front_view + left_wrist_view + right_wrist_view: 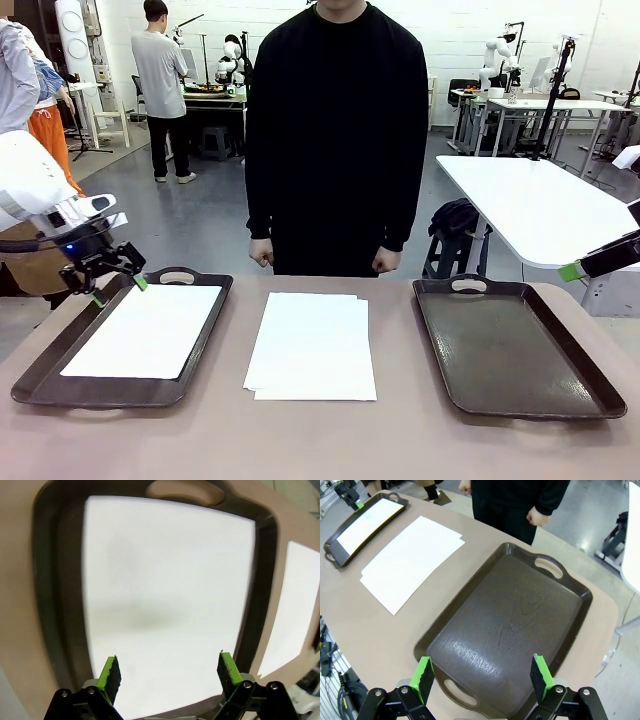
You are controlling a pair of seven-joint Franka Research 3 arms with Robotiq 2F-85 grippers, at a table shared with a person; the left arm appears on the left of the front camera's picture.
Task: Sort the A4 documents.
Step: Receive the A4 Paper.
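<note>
A loose stack of white A4 documents (312, 345) lies on the tan table between two dark brown trays. One A4 sheet (147, 330) lies flat in the left tray (60, 350); the right tray (515, 345) holds nothing. My left gripper (118, 288) hovers open above the left tray's far left corner. In the left wrist view that gripper (170, 672) is open over the sheet (165, 600), nothing between its pads. My right gripper (482, 677) hangs open high above the right tray (510, 625); the stack (410, 560) lies beyond.
A person in black stands at the table's far edge, both fists (262, 254) hanging by the sides. A white table (540, 205) stands behind at the right. Bare tabletop (320, 440) runs along the near edge.
</note>
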